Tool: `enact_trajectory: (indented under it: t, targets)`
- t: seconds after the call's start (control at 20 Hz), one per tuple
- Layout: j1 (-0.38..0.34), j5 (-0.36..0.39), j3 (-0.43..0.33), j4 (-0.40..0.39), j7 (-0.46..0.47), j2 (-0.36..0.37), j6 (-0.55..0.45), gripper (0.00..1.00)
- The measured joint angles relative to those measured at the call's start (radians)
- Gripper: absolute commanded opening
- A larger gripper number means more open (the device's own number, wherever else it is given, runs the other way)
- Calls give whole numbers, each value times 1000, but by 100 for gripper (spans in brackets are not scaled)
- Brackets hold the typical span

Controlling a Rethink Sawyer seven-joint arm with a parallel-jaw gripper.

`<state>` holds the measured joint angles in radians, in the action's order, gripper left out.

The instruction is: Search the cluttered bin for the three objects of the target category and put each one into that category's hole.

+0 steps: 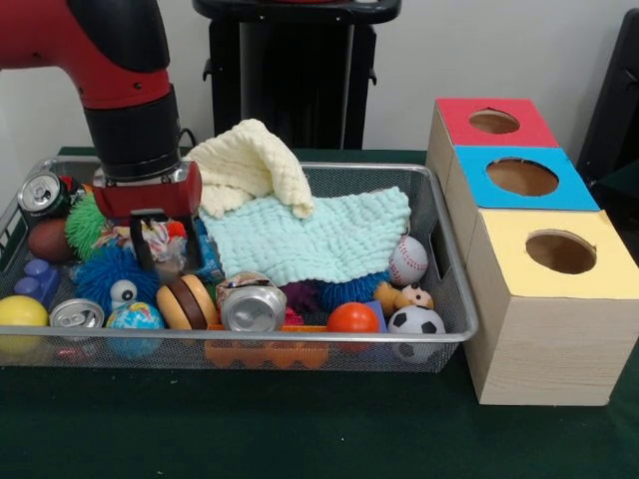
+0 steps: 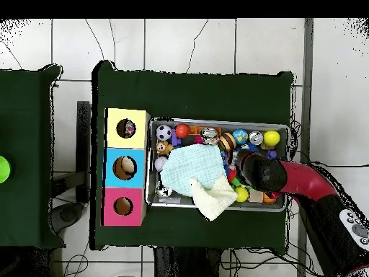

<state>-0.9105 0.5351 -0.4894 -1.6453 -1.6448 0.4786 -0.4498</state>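
The hand (image 1: 160,242) is reaching down into the left part of the bin (image 1: 454,299), its two black fingers (image 1: 142,249) closing around a knotted multicolour rope (image 1: 160,238) held between them, just above the fuzzy blue ball (image 1: 118,277). To its right, a mint cloth (image 1: 310,238) and a cream cloth (image 1: 250,165) are covering the bin's middle; drink cans (image 1: 254,307), balls and other toys are lying along the near side. On the desk (image 1: 250,424), right of the bin, the yellow hole (image 1: 561,251) is sitting in the nearest wooden box (image 1: 549,339). Judged from this, the coming move is running slightly down and leftward, still over the bin's left part.
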Motion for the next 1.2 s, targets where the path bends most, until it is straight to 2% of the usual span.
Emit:
enact_trajectory:
  t: [0.75, 1.2]
  targets:
    - [-115, 0, -80, 0, 0, 20, -153, 100]
    - [-128, 3, -110, 2, 0, 13, -164, 100]
